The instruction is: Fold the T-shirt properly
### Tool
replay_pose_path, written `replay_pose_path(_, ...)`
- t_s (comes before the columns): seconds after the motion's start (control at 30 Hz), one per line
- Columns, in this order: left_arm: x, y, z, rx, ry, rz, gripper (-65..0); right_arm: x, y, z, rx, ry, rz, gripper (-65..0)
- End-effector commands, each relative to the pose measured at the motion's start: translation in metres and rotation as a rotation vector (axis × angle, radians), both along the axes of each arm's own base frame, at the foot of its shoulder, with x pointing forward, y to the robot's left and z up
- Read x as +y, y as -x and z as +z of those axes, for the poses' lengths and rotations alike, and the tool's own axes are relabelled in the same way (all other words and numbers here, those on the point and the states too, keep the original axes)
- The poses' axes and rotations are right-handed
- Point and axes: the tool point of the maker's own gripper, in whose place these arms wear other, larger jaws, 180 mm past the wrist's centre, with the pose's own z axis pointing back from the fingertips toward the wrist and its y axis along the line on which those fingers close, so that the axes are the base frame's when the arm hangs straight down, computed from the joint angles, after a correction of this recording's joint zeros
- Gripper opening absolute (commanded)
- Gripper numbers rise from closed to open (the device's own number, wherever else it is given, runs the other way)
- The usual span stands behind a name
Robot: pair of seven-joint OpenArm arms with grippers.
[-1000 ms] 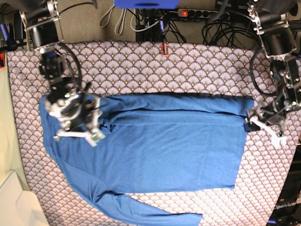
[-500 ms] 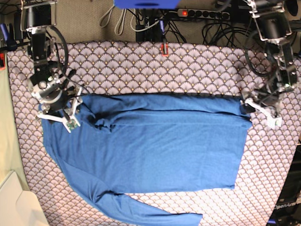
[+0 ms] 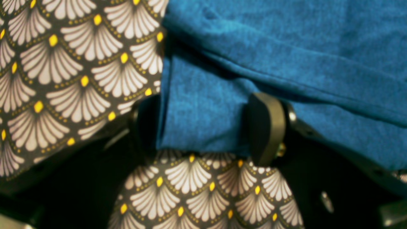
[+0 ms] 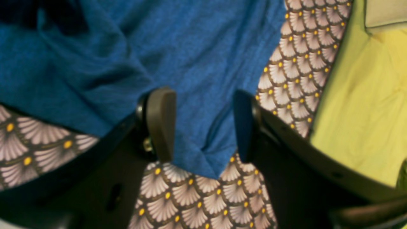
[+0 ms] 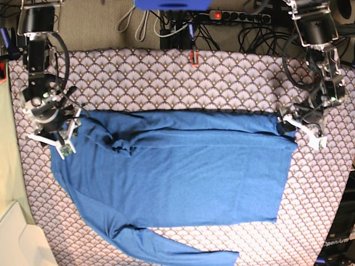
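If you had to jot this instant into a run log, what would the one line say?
T-shirt: flat on patterned cloth | left gripper: open, straddling a corner | right gripper: open, nearing opposite corner | one sleeve spread

R hand (image 5: 55,133) backed off shirt body to its edge; L hand (image 5: 293,123) edged inward.
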Motion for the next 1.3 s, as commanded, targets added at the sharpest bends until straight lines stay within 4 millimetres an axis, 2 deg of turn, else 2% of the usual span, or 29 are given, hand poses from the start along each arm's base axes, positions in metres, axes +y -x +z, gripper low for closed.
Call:
replay_pose_path(0.0, 0.008, -0.012, 0.016, -0.052, -0.009, 0.005, -24.4, -0.009, -0.008, 0.015, -0.045, 0.025, 0.003, -34.3)
replay_pose_path(0.03, 0.008, -0.012, 0.016, -0.051, -0.008, 0.005, -25.0, -0.009, -0.007, 0.014, -0.042, 0.027, 0.003, -34.3)
replay_pose_path(0.1, 0.008, -0.012, 0.016, -0.053, -0.008, 0.005, -30.8, -0.011, -0.006, 0.014, -0.039, 0.030, 0.004, -34.0)
replay_pose_path(0.27, 0.006, -0.012, 0.016, -0.050, -0.008, 0.000, -55.6, -0.020, 0.004, 0.008, -0.010, 0.059, 0.007, -33.9)
replay_pose_path(0.37, 0.007, -0.012, 0.016, -0.047, -0.013, -0.001, -65.0, -0.021, 0.012, 0.002, 0.011, 0.060, 0.006, -33.9)
replay_pose_path(0.5, 0.006, -0.012, 0.015, -0.046, -0.015, -0.002, -64.1, -0.025, 0.027, -0.010, 0.053, 0.070, 0.009, -33.9)
replay_pose_path(0.67, 0.006, -0.012, 0.015, -0.046, -0.015, -0.002, -64.4, -0.019, 0.035, -0.020, 0.047, 0.040, 0.035, -33.9)
replay_pose_path(0.87, 0.007, -0.012, 0.016, -0.046, -0.016, -0.002, -64.4, -0.028, 0.039, -0.048, 0.086, 0.002, 0.016, -33.9)
replay_pose_path(1.1, 0.010, -0.011, 0.016, -0.045, -0.022, -0.002, -64.3, -0.045, 0.032, -0.042, 0.046, -0.010, -0.031, -33.9)
replay_pose_path(1.27, 0.011, -0.012, 0.017, -0.045, -0.025, -0.002, -64.4, -0.043, 0.028, -0.038, 0.015, -0.019, -0.015, -34.4)
